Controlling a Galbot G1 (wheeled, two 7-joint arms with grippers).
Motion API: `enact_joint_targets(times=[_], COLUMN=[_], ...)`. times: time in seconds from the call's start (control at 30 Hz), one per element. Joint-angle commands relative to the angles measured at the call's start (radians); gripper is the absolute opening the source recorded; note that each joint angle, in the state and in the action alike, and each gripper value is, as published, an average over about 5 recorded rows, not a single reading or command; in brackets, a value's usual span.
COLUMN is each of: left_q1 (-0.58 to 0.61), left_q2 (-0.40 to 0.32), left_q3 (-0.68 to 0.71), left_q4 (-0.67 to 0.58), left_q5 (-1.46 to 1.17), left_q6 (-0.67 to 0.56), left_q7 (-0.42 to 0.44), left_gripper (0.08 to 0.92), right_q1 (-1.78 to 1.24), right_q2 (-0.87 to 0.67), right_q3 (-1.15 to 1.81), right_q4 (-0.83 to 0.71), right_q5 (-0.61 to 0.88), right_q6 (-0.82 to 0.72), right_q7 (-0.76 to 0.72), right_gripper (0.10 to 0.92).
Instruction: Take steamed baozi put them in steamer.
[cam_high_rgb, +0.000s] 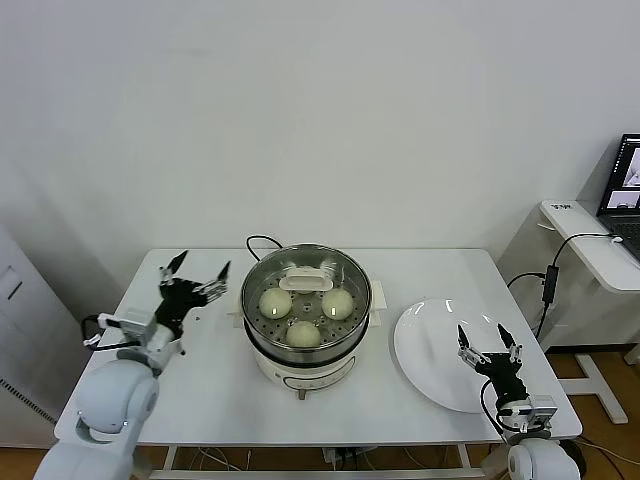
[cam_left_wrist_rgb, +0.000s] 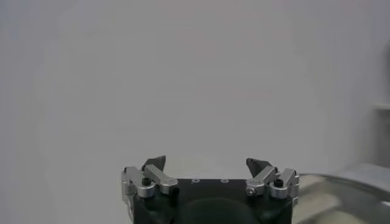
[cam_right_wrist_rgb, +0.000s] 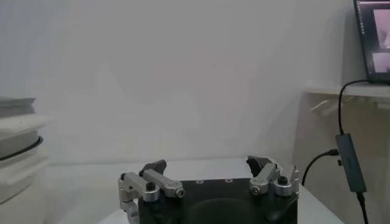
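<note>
Both grippers, left (cam_high_rgb: 196, 271) and right (cam_high_rgb: 488, 344), flank the steamer (cam_high_rgb: 305, 300), jaws spread, empty.

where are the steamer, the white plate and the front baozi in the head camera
steamer (cam_high_rgb: 258, 276): head view, on the left of its shiny steel rim
white plate (cam_high_rgb: 425, 335): head view, on a bare part of its left side
front baozi (cam_high_rgb: 304, 333): head view, on the top of its dome, nearest the robot
</note>
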Motion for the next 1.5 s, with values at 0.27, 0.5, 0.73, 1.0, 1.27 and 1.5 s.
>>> enact_joint_targets(times=[0.27, 0.5, 0.73, 1.0, 1.27, 1.5], left_q1=[0.053, 0.07, 0.081, 0.078, 0.075, 0.071], left_q2=[-0.004, -0.021, -0.029, -0.028, -0.03, -0.028], left_q3=[-0.077, -0.052, -0.031, -0.035, -0.032, -0.034], left_q4=[0.276, 0.276, 0.271, 0.274, 0.273, 0.277], left_q5=[-0.035, -0.035, -0.036, -0.05, -0.053, -0.057], left_q6=[-0.124, -0.148, -0.149, -0.14, -0.132, -0.128], left_q7=[-0.041, -0.027, -0.014, -0.012, -0.01, -0.009], left_gripper=[0.823, 0.823, 0.823, 0.823, 0.823, 0.823], right_q1=[-0.003, -0.007, -0.008, -0.002, 0.009, 0.012], right_q2=[0.01, 0.017, 0.028, 0.031, 0.031, 0.027], right_q3=[-0.012, -0.014, -0.006, -0.01, -0.017, -0.025], right_q4=[0.022, 0.016, 0.02, 0.016, 0.01, 0.006], right_q5=[-0.02, -0.038, -0.073, -0.083, -0.091, -0.09], right_q6=[-0.032, -0.035, -0.047, -0.054, -0.051, -0.046], right_q7=[0.02, 0.02, 0.024, 0.025, 0.037, 0.037], right_gripper=[0.823, 0.823, 0.823, 0.823, 0.823, 0.823])
